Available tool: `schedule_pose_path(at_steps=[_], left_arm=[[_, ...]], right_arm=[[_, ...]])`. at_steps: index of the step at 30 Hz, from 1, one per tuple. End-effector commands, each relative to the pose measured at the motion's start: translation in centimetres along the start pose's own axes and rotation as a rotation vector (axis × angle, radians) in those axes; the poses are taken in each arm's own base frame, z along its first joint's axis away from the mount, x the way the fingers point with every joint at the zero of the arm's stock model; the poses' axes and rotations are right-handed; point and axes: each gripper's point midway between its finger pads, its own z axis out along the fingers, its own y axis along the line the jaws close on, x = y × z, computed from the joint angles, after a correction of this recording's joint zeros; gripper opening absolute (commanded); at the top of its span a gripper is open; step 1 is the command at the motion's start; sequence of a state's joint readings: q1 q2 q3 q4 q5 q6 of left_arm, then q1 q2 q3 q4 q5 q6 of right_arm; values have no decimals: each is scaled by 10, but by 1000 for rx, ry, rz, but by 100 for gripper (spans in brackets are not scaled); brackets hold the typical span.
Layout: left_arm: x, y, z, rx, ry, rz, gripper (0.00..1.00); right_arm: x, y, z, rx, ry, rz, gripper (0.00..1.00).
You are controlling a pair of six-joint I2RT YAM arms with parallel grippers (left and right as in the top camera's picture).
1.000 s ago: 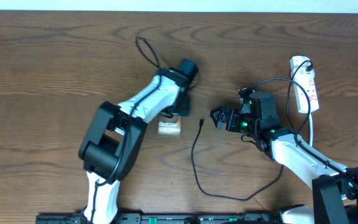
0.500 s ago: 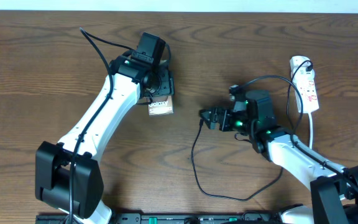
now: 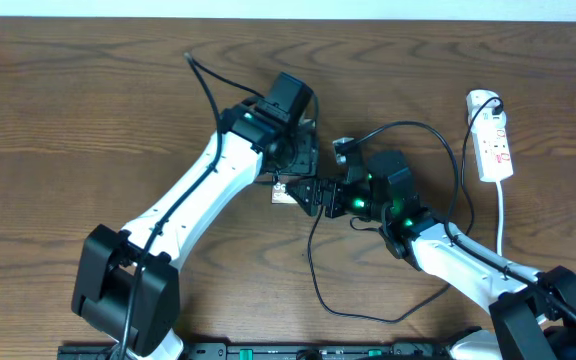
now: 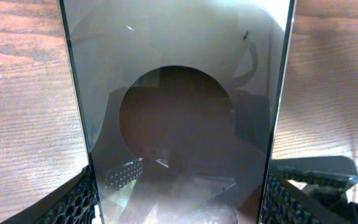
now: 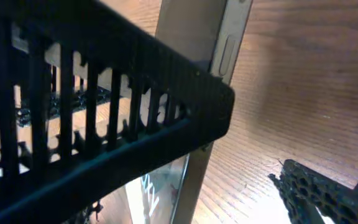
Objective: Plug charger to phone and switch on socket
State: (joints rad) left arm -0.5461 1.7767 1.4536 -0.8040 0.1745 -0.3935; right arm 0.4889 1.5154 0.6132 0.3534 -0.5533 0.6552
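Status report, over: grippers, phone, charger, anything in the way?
Left gripper jaws shut on flat dark glass-faced phone. Right gripper at phone's edge, jaws unclear. Thin black charger cable trails beneath. Narrow white power strip apart, far right.

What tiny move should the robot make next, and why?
Probably nudge the right gripper slightly toward the phone, which the left gripper holds: the right gripper is open, right beside the phone's edge. The charger still lies on the table below.

Only a few letters legible, by the left gripper; red markings on the socket [image 3: 493, 145] too small.
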Motion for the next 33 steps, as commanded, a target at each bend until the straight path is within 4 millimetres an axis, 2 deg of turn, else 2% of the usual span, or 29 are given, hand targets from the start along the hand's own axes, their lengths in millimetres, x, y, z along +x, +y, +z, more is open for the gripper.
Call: schedule_pose_path(at_steps=[1,6,12,16,17,23,24,28,33], left_arm=[[10,-20,0,37,21,41,47],[14,-27,0,42,28,60,47],[18,-31,0,69,47,52,47],[20,-34,0,85,55,53,47],[20,-34,0,86,55,53,47],[20,-34,0,86,55,52,48],[20,-34,0,86,55,52,51],[17,-33,0,84,48,51,66],[9,-22,-2,77,36,20,69]], right_arm=[[-8,4,1,10,-34,6,92],[-14,9,1,-9,-57,-7,76],[-19,13,1,-24,-76,-11,46],[-22,12,0,-17,-92,-15,38],[-23,12,0,-14,-95,-15,29],[-26,9,0,6,-114,-16,7],[-27,8,0,11,-119,-16,1],[-35,4,-3,20,-149,-20,1],[-44,-3,-9,26,-171,-10,1]])
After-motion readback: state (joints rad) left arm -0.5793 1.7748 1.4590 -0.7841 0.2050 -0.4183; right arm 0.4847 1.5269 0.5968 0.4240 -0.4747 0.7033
